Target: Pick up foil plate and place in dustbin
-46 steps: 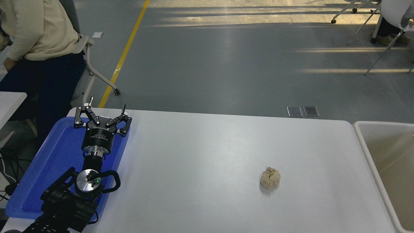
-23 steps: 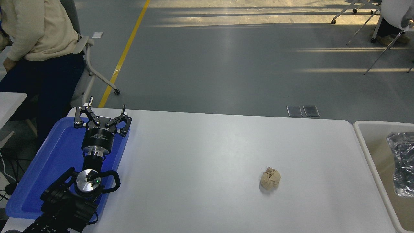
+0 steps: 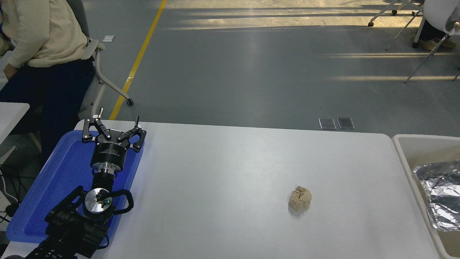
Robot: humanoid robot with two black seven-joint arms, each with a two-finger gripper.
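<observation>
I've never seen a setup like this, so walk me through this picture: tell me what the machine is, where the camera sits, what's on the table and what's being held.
The camera sits high on the robot, looking forward and down over a white table. The black arm at lower left ends in the left gripper, open and empty, parked over a blue tray. The right arm is out of view. A crumpled tan paper ball lies on the table. At the right edge, a shiny foil plate is over the off-white dustbin; the right gripper is just letting it go. A person sits on a chair beyond the table's far left corner.
</observation>
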